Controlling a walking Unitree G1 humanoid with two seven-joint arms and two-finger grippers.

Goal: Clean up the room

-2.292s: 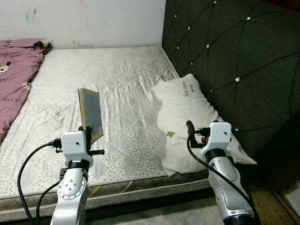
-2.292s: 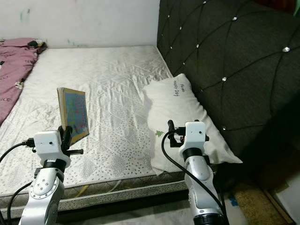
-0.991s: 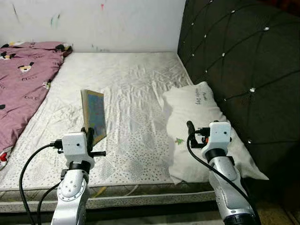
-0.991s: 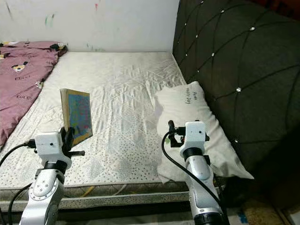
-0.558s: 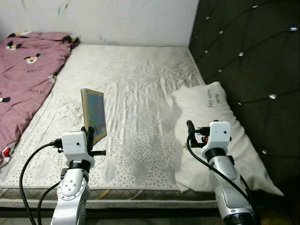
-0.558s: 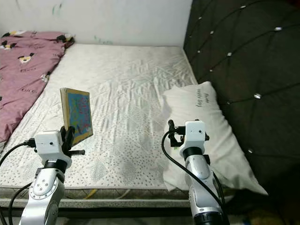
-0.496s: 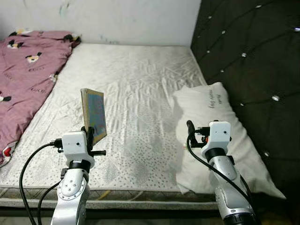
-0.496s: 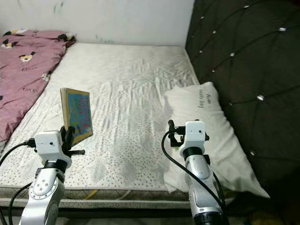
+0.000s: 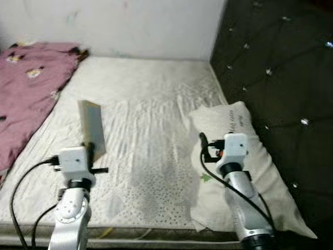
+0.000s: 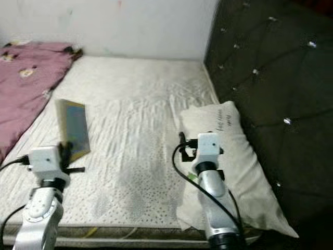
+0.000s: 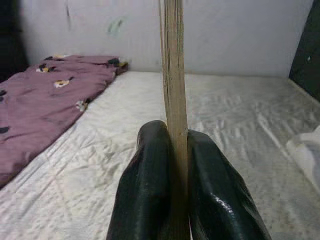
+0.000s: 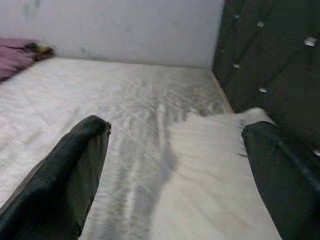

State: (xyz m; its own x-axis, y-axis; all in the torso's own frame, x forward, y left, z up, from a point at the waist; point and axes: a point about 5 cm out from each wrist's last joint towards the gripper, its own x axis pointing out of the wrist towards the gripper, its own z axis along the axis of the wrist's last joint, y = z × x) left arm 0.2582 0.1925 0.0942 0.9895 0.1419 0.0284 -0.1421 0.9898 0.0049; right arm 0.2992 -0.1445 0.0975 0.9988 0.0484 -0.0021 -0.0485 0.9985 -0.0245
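A thin book (image 9: 92, 127) with a colourful cover stands upright in my left gripper (image 9: 89, 151), which is shut on its lower edge above the mattress's near left part. In the left wrist view the two black fingers (image 11: 145, 190) pinch the book's edge (image 11: 173, 75). My right gripper (image 12: 175, 170) is open with nothing between its fingers, held over the near end of the white pillow (image 9: 239, 156). The pillow lies along the dark headboard on the right.
The bare white mattress (image 9: 151, 104) stretches ahead to a white wall. A pink blanket (image 9: 26, 88) with small prints covers its far left. The dark tufted headboard (image 9: 276, 67) rises on the right. The mattress's front edge (image 9: 156, 237) runs just below my arms.
The whole view has shifted and blurred slightly as the camera moved. The book stays gripped upright in the left gripper; the right gripper stays open.
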